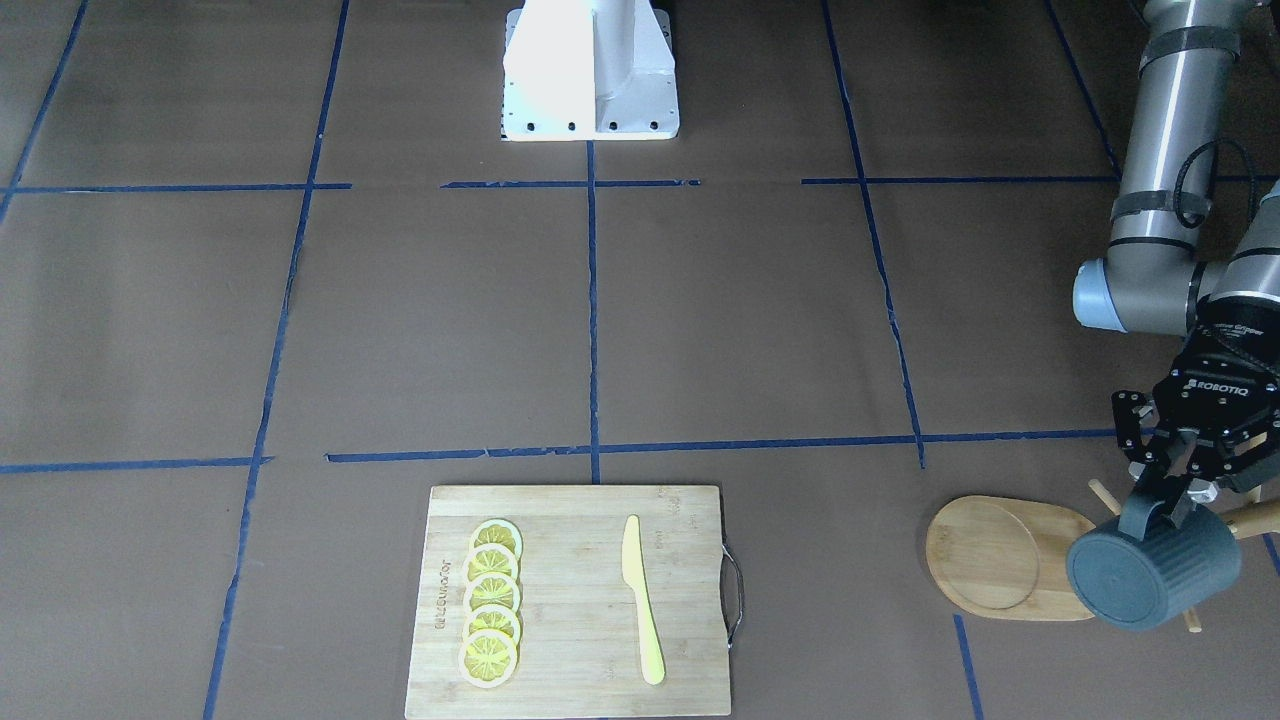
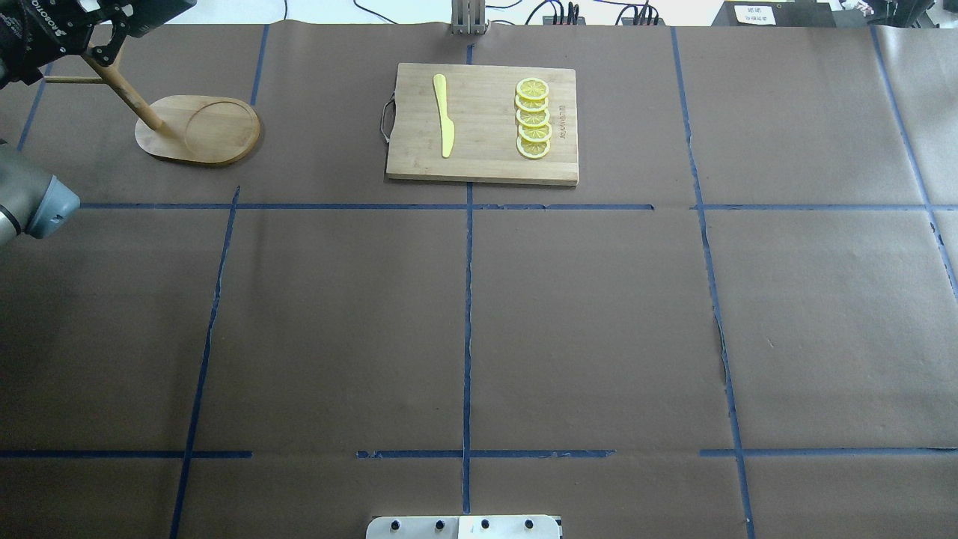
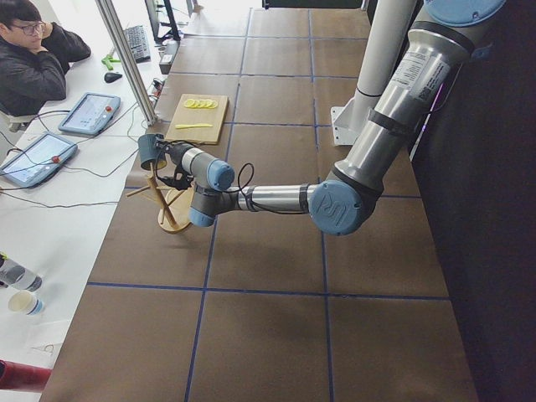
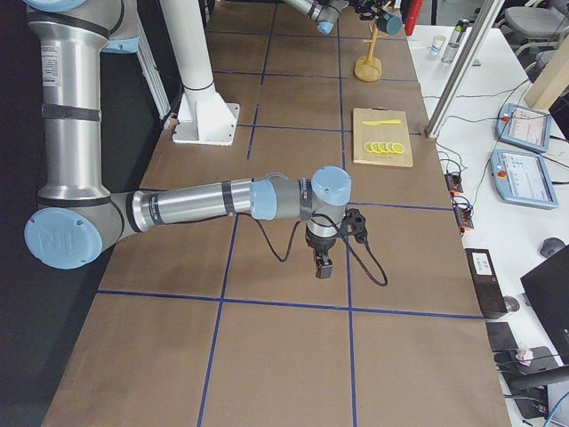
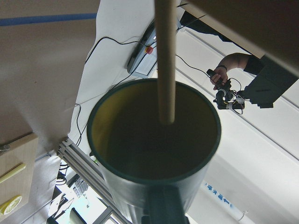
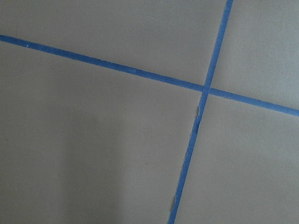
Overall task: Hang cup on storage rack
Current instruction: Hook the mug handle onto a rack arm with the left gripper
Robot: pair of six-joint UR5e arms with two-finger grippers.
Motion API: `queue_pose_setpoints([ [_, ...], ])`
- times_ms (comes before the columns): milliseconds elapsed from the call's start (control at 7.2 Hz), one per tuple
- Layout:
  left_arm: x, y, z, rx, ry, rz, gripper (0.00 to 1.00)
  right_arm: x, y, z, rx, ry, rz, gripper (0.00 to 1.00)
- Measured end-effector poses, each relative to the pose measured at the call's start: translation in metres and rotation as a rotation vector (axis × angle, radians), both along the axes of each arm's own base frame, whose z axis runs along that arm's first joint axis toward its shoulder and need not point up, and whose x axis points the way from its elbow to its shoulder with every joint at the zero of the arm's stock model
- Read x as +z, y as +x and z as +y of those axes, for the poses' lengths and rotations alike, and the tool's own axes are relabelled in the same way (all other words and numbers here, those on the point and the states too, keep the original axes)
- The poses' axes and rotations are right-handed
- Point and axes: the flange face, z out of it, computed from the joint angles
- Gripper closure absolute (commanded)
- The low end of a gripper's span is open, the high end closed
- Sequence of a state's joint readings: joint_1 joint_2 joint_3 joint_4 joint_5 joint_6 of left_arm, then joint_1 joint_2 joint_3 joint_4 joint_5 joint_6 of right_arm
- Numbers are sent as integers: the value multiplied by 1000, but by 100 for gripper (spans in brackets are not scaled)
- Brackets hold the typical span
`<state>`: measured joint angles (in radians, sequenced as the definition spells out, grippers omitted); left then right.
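The brown worktop (image 1: 740, 330) carries a board (image 1: 575, 600) and, well apart from it, the rack (image 1: 985, 555). The left arm (image 1: 1165, 170) reaches over the rack. Its end effector (image 1: 1175, 495) is clenched on the handle of the cup (image 1: 1150, 575), which is held on its side above the rack's base. In the wrist view a peg (image 5: 166, 60) crosses the cup's yellow mouth. The right end effector (image 4: 325, 267) hangs over the worktop; it is open. A knife (image 1: 640, 600) and lemon slices (image 1: 492, 605) lie on the board.

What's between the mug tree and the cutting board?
Just bare brown table, shown in the overhead view, between the mug tree and the cutting board.
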<state>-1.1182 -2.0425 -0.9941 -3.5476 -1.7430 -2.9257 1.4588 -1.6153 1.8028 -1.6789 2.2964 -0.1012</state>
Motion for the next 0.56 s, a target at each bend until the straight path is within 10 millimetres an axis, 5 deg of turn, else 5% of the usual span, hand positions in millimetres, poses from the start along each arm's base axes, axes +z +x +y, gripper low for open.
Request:
queue_pose_setpoints([
  [556, 10, -3, 3, 0, -13, -1, 100, -1, 0, 0, 1, 2, 0, 0],
])
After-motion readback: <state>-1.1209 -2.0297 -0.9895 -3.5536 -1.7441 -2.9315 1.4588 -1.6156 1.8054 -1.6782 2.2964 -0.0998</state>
